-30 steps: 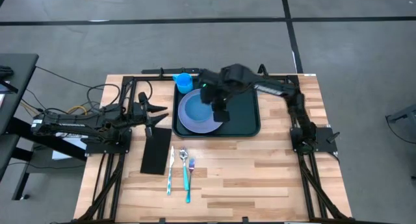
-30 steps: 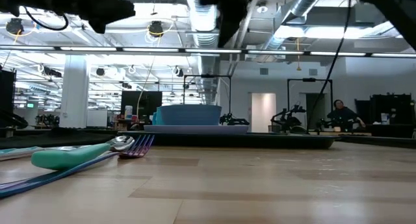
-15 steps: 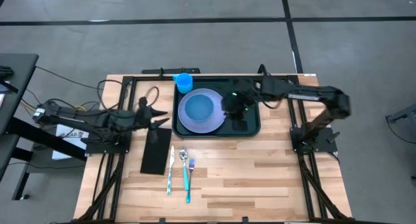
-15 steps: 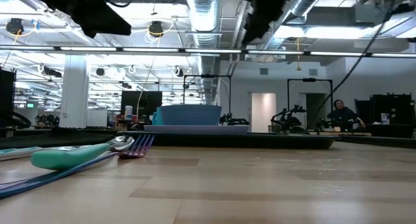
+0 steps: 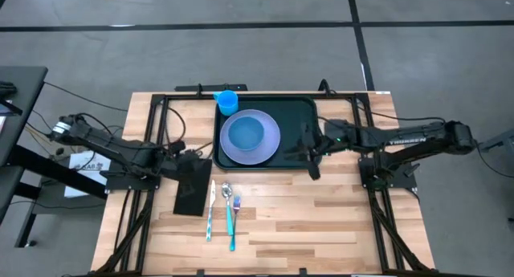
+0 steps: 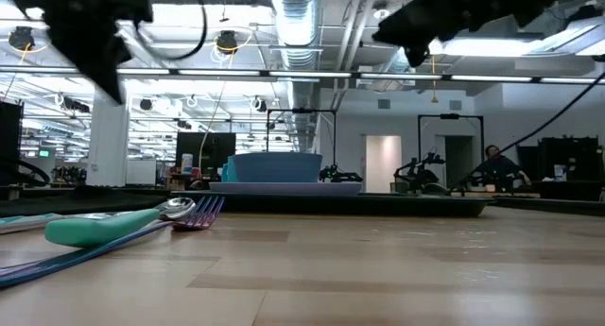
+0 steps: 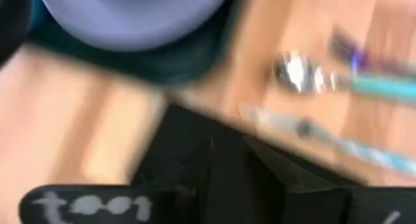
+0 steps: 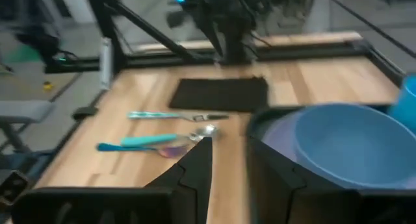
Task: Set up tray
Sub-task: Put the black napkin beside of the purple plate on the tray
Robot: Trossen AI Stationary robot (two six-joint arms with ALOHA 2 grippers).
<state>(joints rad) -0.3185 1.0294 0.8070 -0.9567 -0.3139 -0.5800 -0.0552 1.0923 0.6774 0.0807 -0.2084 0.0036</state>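
The dark green tray [image 5: 301, 116] lies on the far middle of the table. On it rest a lilac plate [image 5: 271, 144] carrying a blue bowl [image 5: 245, 134] and a blue cup [image 5: 227, 101] at its far left corner. My left gripper [image 5: 191, 154] hangs mostly shut, tipped down, above the far end of the black napkin [image 5: 191, 189], which lies flat on the table [image 5: 321, 221]. My right gripper [image 5: 307, 151] hovers open, almost level, over the tray's near right corner and points at the plate [image 8: 279, 139]. Neither has anything between its fingers.
A knife [image 5: 210, 209], a spoon [image 5: 226, 195] and a teal-handled fork [image 5: 233, 221] lie side by side on the table right of the napkin. Bare wood spreads over the near right of the table. Black frame rails run along the left, right and far edges.
My right gripper has swung from above the plate toward the table's right edge and tipped from pointing down to nearly level. My left gripper has drifted a little toward the near edge and tipped from level to pointing down over the napkin. Nothing on the table has moved.
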